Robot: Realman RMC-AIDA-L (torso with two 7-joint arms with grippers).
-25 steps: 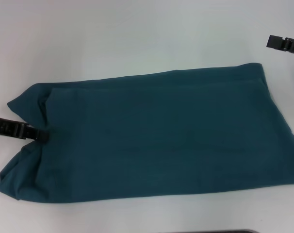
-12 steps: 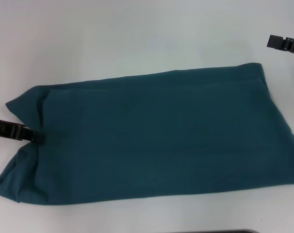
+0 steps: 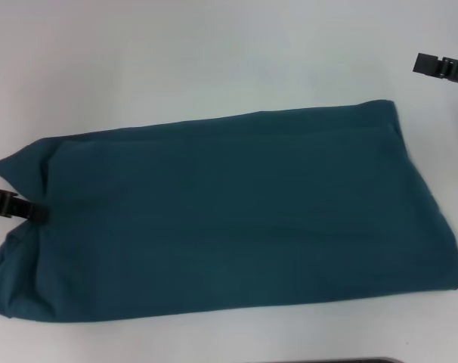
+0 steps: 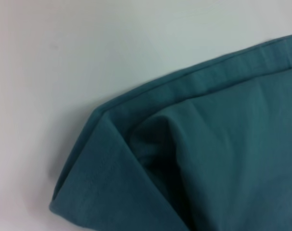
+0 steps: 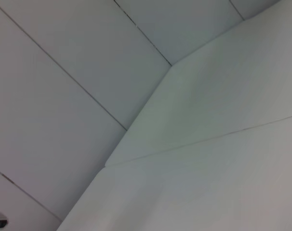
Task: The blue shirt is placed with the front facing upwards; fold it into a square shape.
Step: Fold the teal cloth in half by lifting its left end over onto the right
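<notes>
Your blue shirt (image 3: 229, 219) lies flat on the white table (image 3: 176, 60) as a long folded band running across the head view, plain side up with no print showing, its left end bunched into two folded points. Your left gripper (image 3: 34, 212) sits at that left end, pinched shut on the shirt's edge between the two points. Your right gripper (image 3: 425, 65) hangs at the far right, well clear of the cloth; you cannot tell its finger state.

Bright, even light washes the table (image 3: 214, 53) pale. The shirt (image 3: 229, 219) casts faint shadows. All views look soft.
</notes>
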